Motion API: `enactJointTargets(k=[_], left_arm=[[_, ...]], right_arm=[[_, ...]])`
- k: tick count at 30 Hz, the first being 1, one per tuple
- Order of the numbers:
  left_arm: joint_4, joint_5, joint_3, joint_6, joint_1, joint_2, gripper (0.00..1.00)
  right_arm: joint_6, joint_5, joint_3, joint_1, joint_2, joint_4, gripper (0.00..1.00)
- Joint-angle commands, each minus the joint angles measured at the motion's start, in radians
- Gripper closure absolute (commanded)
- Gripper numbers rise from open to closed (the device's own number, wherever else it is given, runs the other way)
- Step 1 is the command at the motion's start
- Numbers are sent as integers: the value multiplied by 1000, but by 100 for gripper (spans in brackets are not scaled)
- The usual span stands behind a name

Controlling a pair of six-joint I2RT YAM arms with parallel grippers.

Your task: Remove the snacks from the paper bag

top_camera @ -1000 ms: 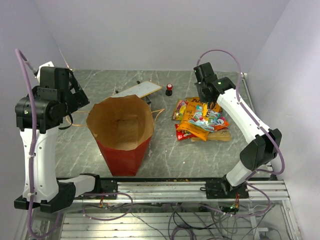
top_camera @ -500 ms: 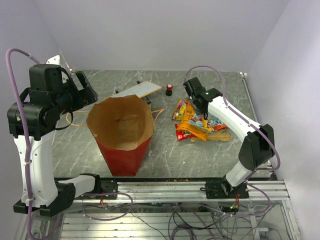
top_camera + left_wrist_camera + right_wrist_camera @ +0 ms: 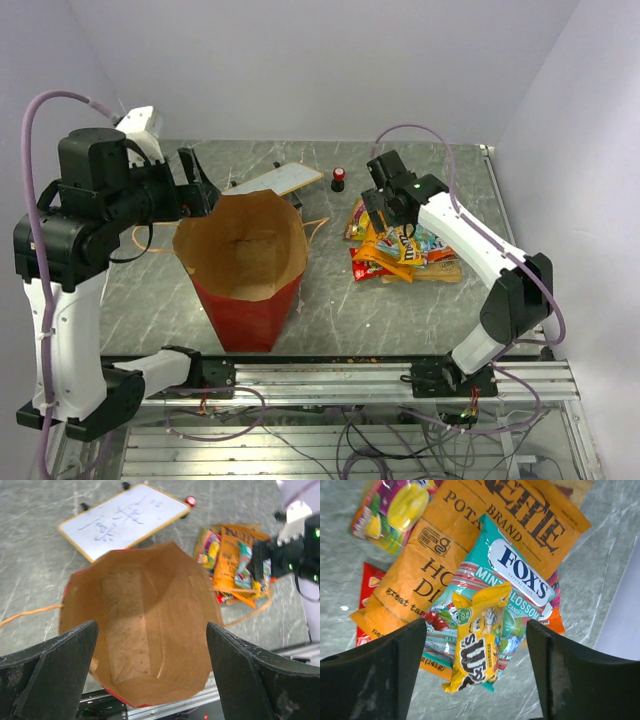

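Swinging inward over the last second, the right gripper (image 3: 475, 629) hangs spread and empty above the snacks (image 3: 490, 600), heaped on the table (image 3: 340, 310) beside the paper bag (image 3: 192, 597). The left gripper (image 3: 151, 626), also spread, looks into a bare bag: unloading seems finished.

You've got the left gripper (image 3: 151, 625), jaws spread wide, above the open mouth of the paper bag (image 3: 172, 580), white board (image 3: 125, 520) beyond it, snacks (image 3: 231, 550) heaped just right.
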Motion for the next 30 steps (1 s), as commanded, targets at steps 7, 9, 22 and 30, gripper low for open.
enactJointTargets(k=[7,9,22,30], left_arm=[[67,-71,211,139,-364,15,1],[87,-39,266,135,-366,30,1],[509,-95,140,-62,-367,-163,1],[282,-251,296,-75,-366,-94,1]], right_arm=[[187,-213,225,-1,-291,-83,0],[237,-223,265,-2,-365,-91,0],[363,-181,434,-2,-685,-56,0],[423,-85,506,-2,-675,-100,0]])
